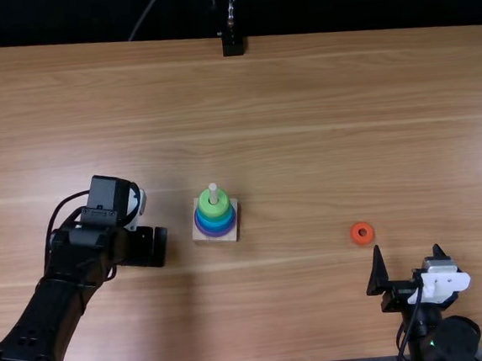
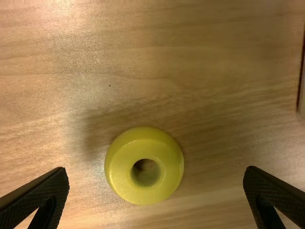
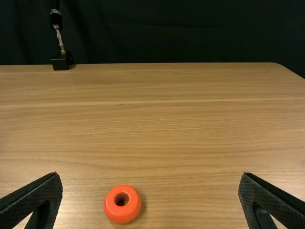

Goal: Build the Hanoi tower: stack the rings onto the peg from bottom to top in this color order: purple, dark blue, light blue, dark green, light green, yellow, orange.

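With its 2 fingers wide apart, my left gripper is over the yellow ring on the table, my right gripper, spread too, is near the orange ring, and each light, hard, maybe slippery ring needs an even pinch on its round outside.

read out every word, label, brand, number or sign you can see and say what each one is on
There is no text that I can read.
Yellow ring, orange ring: no print visible.
Peg, base: none visible.
Right arm: any mark there is too small to read.
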You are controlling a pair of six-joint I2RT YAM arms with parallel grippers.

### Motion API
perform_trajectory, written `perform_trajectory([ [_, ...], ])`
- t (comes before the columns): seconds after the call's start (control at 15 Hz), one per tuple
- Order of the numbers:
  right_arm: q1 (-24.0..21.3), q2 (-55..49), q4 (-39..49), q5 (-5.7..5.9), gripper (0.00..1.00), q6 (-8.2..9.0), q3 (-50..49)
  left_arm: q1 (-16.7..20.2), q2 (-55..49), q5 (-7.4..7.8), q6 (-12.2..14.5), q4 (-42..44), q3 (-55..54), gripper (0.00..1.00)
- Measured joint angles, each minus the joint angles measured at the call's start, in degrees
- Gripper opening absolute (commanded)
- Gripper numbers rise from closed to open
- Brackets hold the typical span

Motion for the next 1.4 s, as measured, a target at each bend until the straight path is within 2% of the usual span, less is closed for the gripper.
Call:
perform_trajectory([
  [1.0, 0.02, 0.0, 0.0, 0.02, 1.0, 0.04, 0.0, -0.02, 4.74, 0.0, 0.11, 0.24, -1.11, 1.0],
  [1.07, 0.02, 0.0, 0.02, 0.0, 1.0, 0.02, 0.0, 0.0, 4.74, 0.02, 0.07, 0.28, -1.11, 0.98],
  [1.27, 0.0, 0.0, 0.0, 0.02, 1.0, 0.02, 0.0, -0.02, 4.74, 0.04, 0.11, 0.24, -1.11, 0.1],
  [1.33, 0.02, 0.0, 0.0, 0.02, 1.0, 0.02, 0.0, 0.0, 4.74, 0.11, 0.04, 0.26, -1.11, 0.0],
  [1.4, 0.02, 0.0, 0.0, 0.02, 1.0, 0.02, 0.0, 0.0, 4.74, 0.2, 0.07, 0.28, -1.11, 0.0],
])
